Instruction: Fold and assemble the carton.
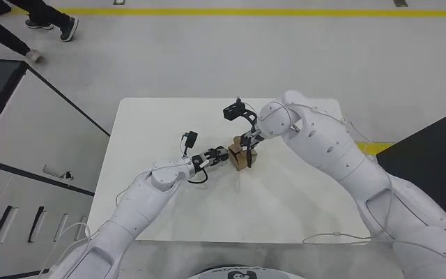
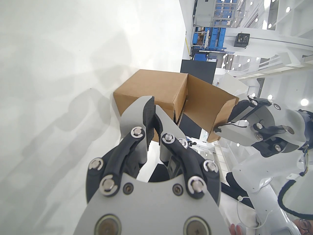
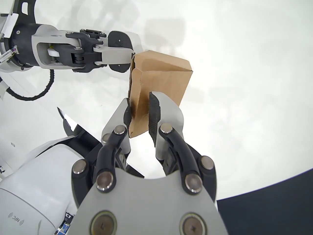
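A small brown carton [image 1: 242, 156] stands near the middle of the white table [image 1: 293, 209], one end open with flaps spread. My right gripper [image 3: 139, 116] comes in from above and is shut on an end flap of the carton [image 3: 161, 74]; in the left wrist view the same gripper [image 2: 220, 125] pinches the flap's edge. My left gripper [image 2: 152, 117] is shut with nothing between its pads, and its tips rest against the closed side of the carton [image 2: 156, 89]. From above, the left gripper [image 1: 224, 155] lies low at the carton's left side and the right gripper [image 1: 245, 145] sits over it.
Bare white tabletop surrounds the carton on every side. A black panel [image 1: 418, 153] stands off the table's right edge. Grey floor lies beyond the far edge.
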### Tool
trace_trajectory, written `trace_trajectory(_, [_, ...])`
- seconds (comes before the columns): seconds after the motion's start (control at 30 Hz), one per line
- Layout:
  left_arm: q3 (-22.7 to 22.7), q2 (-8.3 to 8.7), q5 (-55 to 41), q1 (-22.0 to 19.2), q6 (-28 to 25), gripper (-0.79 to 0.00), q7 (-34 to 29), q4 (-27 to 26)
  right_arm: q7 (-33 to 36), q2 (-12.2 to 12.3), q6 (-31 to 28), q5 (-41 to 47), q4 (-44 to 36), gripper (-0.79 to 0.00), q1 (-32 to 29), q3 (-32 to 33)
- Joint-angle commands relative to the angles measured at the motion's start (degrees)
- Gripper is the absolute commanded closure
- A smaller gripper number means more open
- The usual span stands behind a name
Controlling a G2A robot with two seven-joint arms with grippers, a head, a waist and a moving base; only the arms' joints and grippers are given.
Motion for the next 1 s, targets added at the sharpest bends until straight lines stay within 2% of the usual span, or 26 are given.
trace_trajectory(0.0, [0.0,0.0,0.0,0.0,0.0,0.0,0.0,0.0,-0.03,-0.27,0.0,0.18,0.39,-0.154,0.09,-0.24])
trace_trajectory(0.3, [0.0,0.0,0.0,0.0,0.0,0.0,0.0,0.0,-0.84,-1.57,0.48,-1.49,1.73,-0.126,0.34,-1.98])
trace_trajectory(0.53, [0.0,0.0,0.0,0.0,0.0,0.0,0.0,0.0,-1.09,-2.5,0.74,-2.97,2.38,-0.074,0.57,-3.05])
trace_trajectory(0.7, [0.0,0.0,0.0,0.0,0.0,0.0,0.0,0.0,-1.08,-3.05,0.92,-5.18,2.38,-0.182,0.89,-3.82])
trace_trajectory(0.97, [0.0,0.0,0.0,0.0,0.0,0.0,0.0,0.0,0.61,-3.56,0.75,-7.71,1.53,-0.249,1.14,-4.25])
